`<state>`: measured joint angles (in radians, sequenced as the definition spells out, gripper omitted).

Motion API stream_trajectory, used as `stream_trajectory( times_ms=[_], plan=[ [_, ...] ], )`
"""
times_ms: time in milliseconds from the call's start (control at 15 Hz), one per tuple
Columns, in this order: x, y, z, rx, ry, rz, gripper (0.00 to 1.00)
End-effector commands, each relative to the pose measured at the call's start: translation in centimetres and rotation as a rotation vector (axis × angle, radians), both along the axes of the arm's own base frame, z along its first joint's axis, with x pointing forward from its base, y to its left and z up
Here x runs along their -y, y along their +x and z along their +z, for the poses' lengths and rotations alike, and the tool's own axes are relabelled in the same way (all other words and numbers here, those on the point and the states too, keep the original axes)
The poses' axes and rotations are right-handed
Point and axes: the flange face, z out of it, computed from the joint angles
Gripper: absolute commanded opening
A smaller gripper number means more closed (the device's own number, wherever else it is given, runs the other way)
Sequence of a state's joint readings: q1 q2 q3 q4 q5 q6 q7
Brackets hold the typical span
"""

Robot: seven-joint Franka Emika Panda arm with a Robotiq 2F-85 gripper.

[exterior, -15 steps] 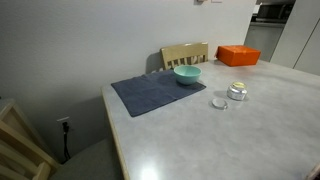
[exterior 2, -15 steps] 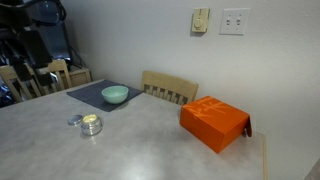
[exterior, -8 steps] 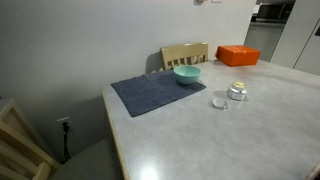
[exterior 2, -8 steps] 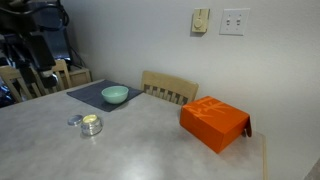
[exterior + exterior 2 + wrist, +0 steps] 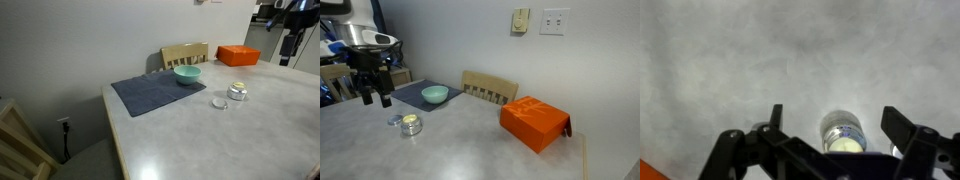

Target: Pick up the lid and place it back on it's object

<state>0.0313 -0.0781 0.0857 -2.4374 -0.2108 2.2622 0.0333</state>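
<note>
A small glass jar with pale contents stands open on the grey table. Its small round lid lies flat on the table just beside it. Both also show in an exterior view, the jar and the lid. My gripper hangs open and empty above the table, behind the jar and the lid, and shows at the frame's edge in an exterior view. In the wrist view the jar sits below and between the spread fingers of my gripper.
A teal bowl sits on a dark placemat. An orange box lies on the table. A wooden chair stands at the table's far edge, and another chair by its corner.
The arm has come into one exterior view and now hangs over the table near the jar. The jar, lid, bowl and box have not moved.
</note>
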Motion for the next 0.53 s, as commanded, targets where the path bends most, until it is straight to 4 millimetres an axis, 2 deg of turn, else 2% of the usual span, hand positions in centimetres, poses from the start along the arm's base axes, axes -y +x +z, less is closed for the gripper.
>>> stream_trajectory(
  times_ms=[0,67,133,267,467],
  plan=[
    [-2.7,2.8,-4.5,-0.073,0.006,0.084,1.00],
    [-3.5,3.0,-5.1,-0.091,0.008,0.109,1.00],
    [-2.6,1.6,-3.8,-0.065,0.006,0.061,1.00],
    [-3.6,2.4,-5.1,-0.087,0.009,0.083,1.00],
    [-3.4,2.9,-5.4,-0.065,0.043,0.097,1.00]
  ],
)
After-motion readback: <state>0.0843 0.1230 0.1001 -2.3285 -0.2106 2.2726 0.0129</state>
